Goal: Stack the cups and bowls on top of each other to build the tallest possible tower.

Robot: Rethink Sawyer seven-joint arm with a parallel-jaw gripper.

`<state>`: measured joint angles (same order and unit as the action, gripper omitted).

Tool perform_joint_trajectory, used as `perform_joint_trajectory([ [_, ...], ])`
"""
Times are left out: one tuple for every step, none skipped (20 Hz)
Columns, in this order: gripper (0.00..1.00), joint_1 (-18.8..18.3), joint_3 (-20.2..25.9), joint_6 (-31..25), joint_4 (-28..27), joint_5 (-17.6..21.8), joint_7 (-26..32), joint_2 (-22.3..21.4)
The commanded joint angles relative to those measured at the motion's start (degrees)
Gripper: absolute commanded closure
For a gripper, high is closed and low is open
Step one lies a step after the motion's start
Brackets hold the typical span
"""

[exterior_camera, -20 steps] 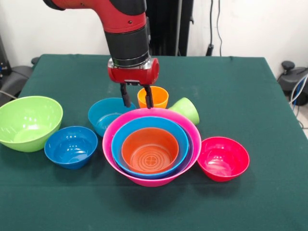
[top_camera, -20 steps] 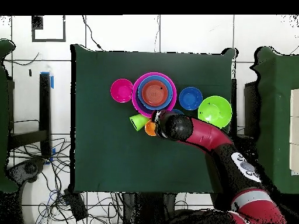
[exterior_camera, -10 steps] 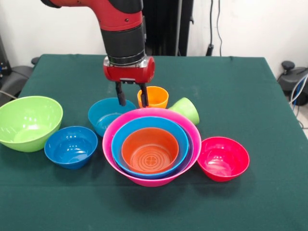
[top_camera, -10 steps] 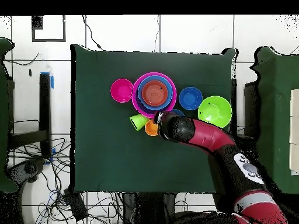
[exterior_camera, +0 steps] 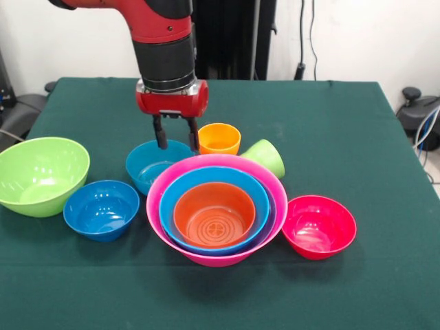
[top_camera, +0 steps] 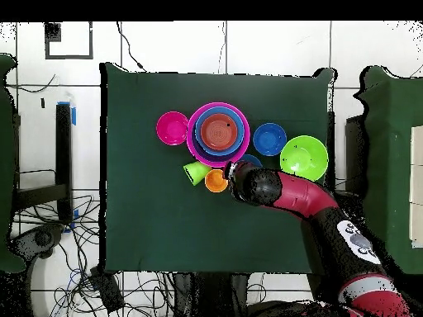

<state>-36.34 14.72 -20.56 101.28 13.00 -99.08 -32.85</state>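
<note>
Gripper (exterior_camera: 175, 139), fingers apart and empty, has shifted from the orange cup (exterior_camera: 219, 138) to above the teal bowl (exterior_camera: 152, 163) behind the tower (exterior_camera: 216, 207); overhead view hides that bowl under the arm (top_camera: 297, 194).

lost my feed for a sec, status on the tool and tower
Tool open, empty, above teal bowl. Tower: orange, blue, purple in pink bowl. Orange cup upright, green cup tipped, both behind tower.
</note>
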Motion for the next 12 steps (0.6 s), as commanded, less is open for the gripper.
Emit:
perform_joint_trajectory([
  [0.0, 0.46, 1.49, 1.12, 2.35, 4.39, -0.86, 1.46],
  [0.0, 0.57, 1.32, 1.42, 2.97, 4.36, -1.49, 1.16],
  [0.0, 0.68, 1.16, 1.72, 3.59, 4.33, -2.12, 0.87],
  [0.0, 0.82, 0.98, 1.81, 3.72, 4.27, -2.52, 0.74],
  [0.0, 0.96, 0.81, 1.91, 3.84, 4.2, -2.92, 0.62],
  [0.0, 1.1, 0.64, 2.01, 3.97, 4.13, -3.32, 0.49],
  [0.0, 1.23, 0.47, 2.17, 4.53, 3.98, -3.85, 0.05],
  [0.0, 1.35, 0.29, 2.34, 5.09, 3.83, -4.39, -0.4],
  [0.0, 1.63, 0.14, 2.52, 6.02, 3.44, -5.22, -1.16],
  [0.0, 1.84, 0.11, 2.76, 6.55, 3.17, -5.77, -1.41],
  [0.0, 1.95, 0.13, 2.96, 6.8, 3.04, -6.04, -1.46],
  [0.0, 2.28, 0.09, 3.32, 7.19, 2.71, -6.69, -1.54],
])
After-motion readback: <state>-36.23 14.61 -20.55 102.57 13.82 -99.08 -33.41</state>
